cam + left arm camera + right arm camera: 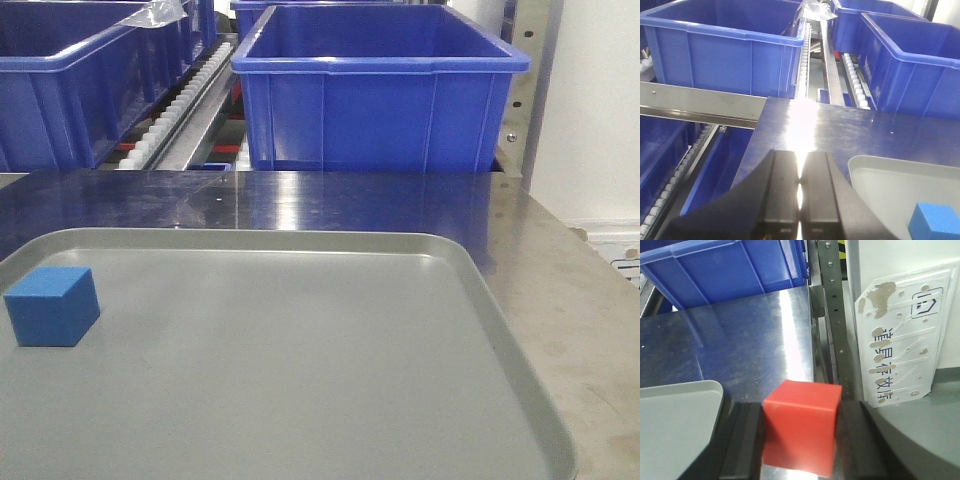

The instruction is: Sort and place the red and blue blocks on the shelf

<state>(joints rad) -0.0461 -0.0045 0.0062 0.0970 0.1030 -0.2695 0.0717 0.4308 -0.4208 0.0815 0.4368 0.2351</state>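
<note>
Brushed-steel multi-level shelf (700, 102) with white roller tracks (175, 110) and large blue plastic tubs (375, 95) straight ahead: the goal of the step in hand, by the look of it, which is carrying the red block up into a tub. Best done with a lift clear of the steel worktop (560, 290) first, then a level reach over the tub's near wall, letting go only once well inside the rim. Right hand (801, 440) clamped on the small bright red matte cube (802, 425), black fingers pressing its two side faces, held over the worktop just beside the tray corner. Keep the squeeze even and the cube level; plain smooth faces, likely to slip if tilted.

Around: flat grey rounded-corner tray (300, 350) lying on the worktop, carrying the small mid-blue matte cube (50, 305) near its left edge, not yet sorted. Left hand (800, 200) closed on nothing, fingers brought together, hovering off the tray's left corner, near the blue cube.

In the way: perforated steel upright (832, 315) and scuffed white sign plate (900, 340) close to the right of the red cube, tall tub walls in front. Steer left of the upright.
</note>
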